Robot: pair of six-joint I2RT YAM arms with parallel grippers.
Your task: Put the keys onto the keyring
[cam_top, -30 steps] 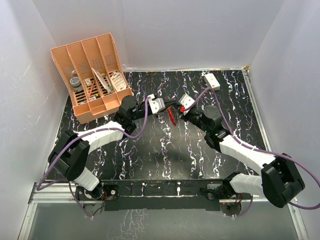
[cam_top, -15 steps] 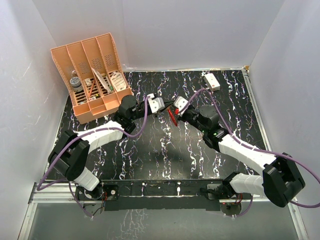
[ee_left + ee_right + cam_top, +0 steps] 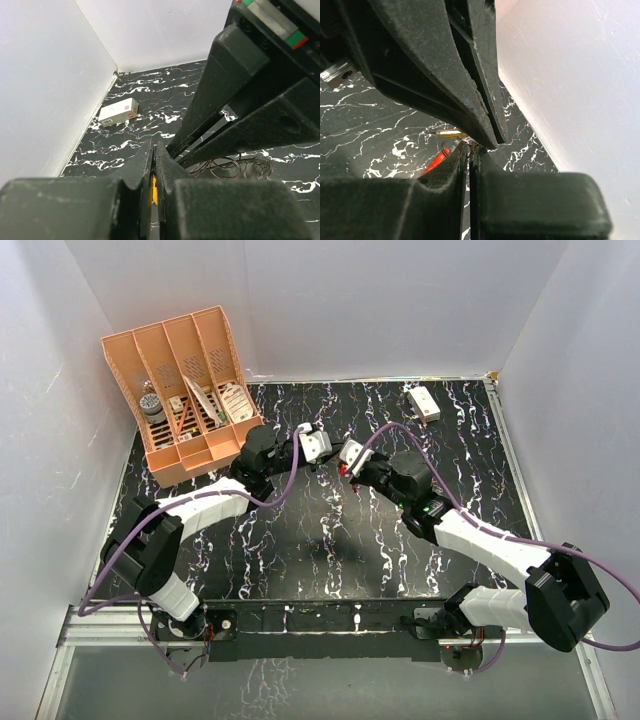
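My two grippers meet tip to tip above the middle of the black marbled table (image 3: 330,540). The left gripper (image 3: 322,447) (image 3: 153,147) is shut on a small key with a yellow head (image 3: 154,187) (image 3: 447,132). The right gripper (image 3: 347,462) (image 3: 469,146) is shut on the thin wire ring of the keyring, whose red band (image 3: 437,160) (image 3: 345,473) hangs just below the jaws. In the right wrist view the key lies level against the ring's loop, under the left fingers (image 3: 445,75). Most of the keyring is hidden from above.
An orange divided rack (image 3: 185,390) holding small items stands at the back left, close to the left arm. A white rectangular box (image 3: 423,402) (image 3: 118,113) lies at the back right near the wall. Thin wire loops (image 3: 235,167) show beneath the right gripper's fingers.
My right gripper has turned a little next to the left gripper. The red keyring, hanging in plain sight before, is now tucked between the two grippers.
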